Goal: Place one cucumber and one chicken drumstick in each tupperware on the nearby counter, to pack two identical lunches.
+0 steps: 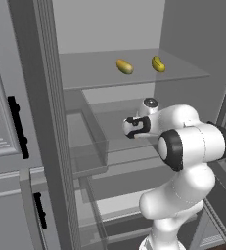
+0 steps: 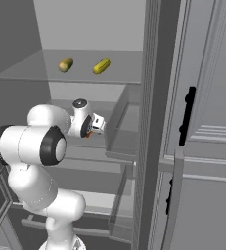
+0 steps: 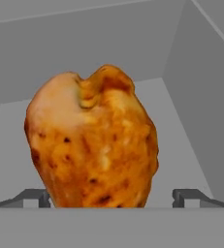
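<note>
A glossy orange-brown chicken drumstick (image 3: 94, 145) looms close in the hand view, plump end up, on a grey fridge shelf. My gripper (image 3: 108, 196) is open, its fingertips (image 3: 36, 196) spread wide on either side of the drumstick's lower part. The left tip is at its edge and the right tip stands clear of it. From the right base camera, the gripper (image 2: 97, 124) reaches into the open fridge with a bit of the orange drumstick (image 2: 87, 133) at it. The left base camera shows the gripper (image 1: 130, 128) from its other side. The tupperware and the counter are out of view.
Two yellowish oblong items (image 1: 124, 66) (image 1: 158, 64) lie on the upper glass shelf (image 1: 134, 73). A clear-walled bin (image 1: 92, 141) stands left of the hand. Closed cabinets with black handles (image 1: 17, 127) (image 2: 187, 117) stand beside the fridge.
</note>
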